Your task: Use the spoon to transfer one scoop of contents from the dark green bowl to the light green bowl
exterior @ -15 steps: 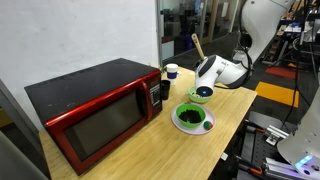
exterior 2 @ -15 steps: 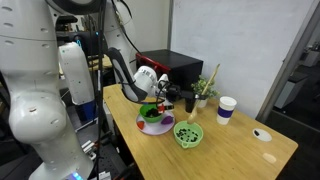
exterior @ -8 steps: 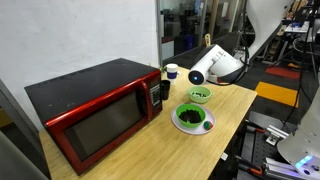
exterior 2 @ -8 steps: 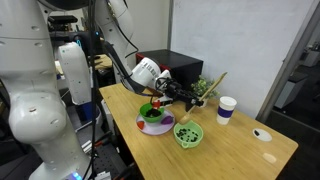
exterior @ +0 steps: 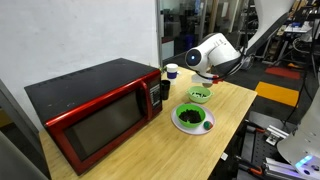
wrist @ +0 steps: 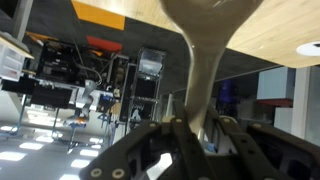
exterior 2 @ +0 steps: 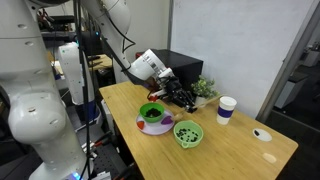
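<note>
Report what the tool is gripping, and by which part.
The tool is shut on the pale wooden spoon, gripping its slim handle; the round head sticks out beyond the jaws.

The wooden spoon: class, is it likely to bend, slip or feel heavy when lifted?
Probably stiff: the spoon runs straight from the pincer in the wrist view. Likely light, being slim wood. Its smooth handle might pivot in that grip.

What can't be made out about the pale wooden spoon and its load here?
Pale wooden spoon: wrist view, head cut by top edge, blurred; load unreadable.
Same spoon, both exterior views: too small, masked by the black gripper.
Dark contents of the large dark green bowl: too small to gauge.
</note>
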